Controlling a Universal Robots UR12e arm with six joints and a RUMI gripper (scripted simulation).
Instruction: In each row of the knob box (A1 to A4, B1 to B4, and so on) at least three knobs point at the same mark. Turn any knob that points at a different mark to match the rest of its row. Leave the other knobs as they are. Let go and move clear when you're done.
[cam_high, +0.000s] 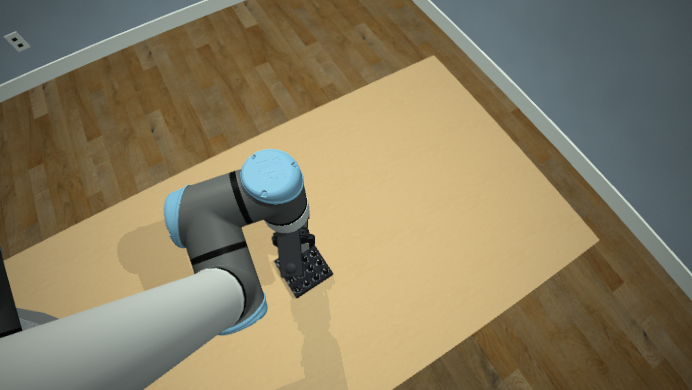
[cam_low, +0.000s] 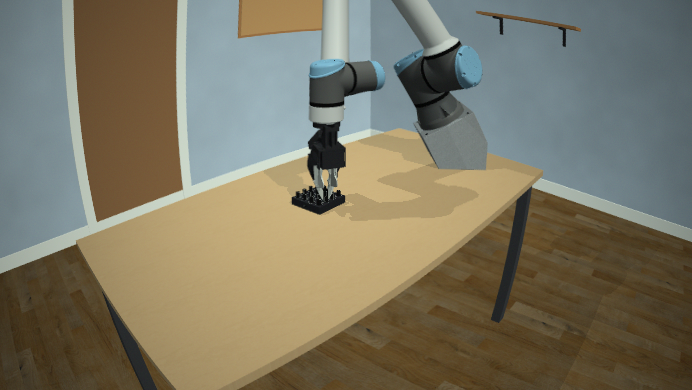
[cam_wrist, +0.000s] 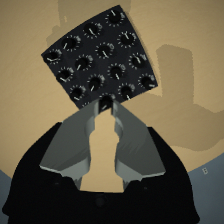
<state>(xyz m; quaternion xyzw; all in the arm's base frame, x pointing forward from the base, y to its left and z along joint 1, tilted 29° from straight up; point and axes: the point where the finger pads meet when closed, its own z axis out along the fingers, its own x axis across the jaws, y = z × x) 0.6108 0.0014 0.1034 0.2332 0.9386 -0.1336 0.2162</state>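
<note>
Black knob box (cam_high: 312, 286) (cam_low: 306, 204) (cam_wrist: 113, 36), flat on table (cam_high: 450, 190) (cam_low: 240, 280) (cam_wrist: 25, 125)

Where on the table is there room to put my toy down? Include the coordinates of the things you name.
There's bare table (cam_high: 450, 175) (cam_low: 225, 280) on the side of the knob box (cam_high: 314, 286) (cam_low: 306, 203) (cam_wrist: 116, 62) away from the robot's base (cam_low: 457, 145), out to the far short edge. It's crowded at the box: the end effector (cam_low: 324, 197) (cam_wrist: 106, 100) is right down on it, at a knob.
</note>
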